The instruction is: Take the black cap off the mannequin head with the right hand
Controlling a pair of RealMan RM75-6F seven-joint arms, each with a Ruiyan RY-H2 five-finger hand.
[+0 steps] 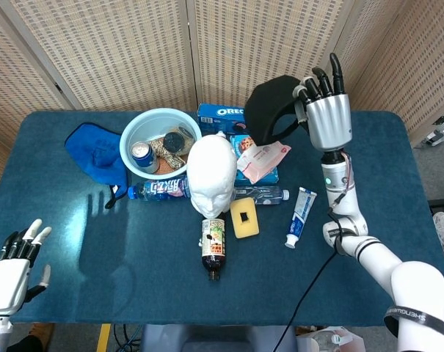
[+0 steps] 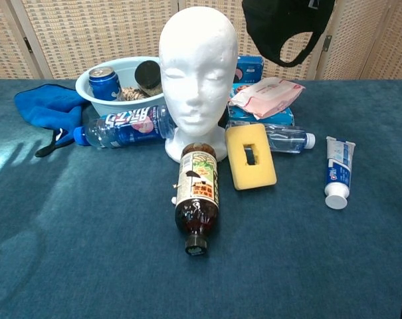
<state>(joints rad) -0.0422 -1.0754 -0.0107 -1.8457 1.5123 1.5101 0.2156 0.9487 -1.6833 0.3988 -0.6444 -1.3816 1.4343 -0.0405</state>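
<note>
The black cap [image 1: 273, 108] hangs in the air to the right of the bare white mannequin head [image 1: 211, 174], held by my right hand [image 1: 327, 110] raised above the table's back right. In the chest view the cap [image 2: 285, 26] dangles at the top, above the wipes pack, and the mannequin head [image 2: 198, 73] stands bare in the centre. My right hand itself is out of the chest view. My left hand [image 1: 13, 258] hovers over the table's near left corner, fingers apart, holding nothing.
Around the head lie a brown bottle [image 1: 213, 246], a yellow sponge [image 1: 244, 217], a toothpaste tube [image 1: 299, 215], a water bottle [image 1: 159, 188], a pale blue bowl [image 1: 139, 132] with a can, a blue cloth [image 1: 97, 150], a wipes pack [image 1: 261, 159] and a cookie box [image 1: 220, 113].
</note>
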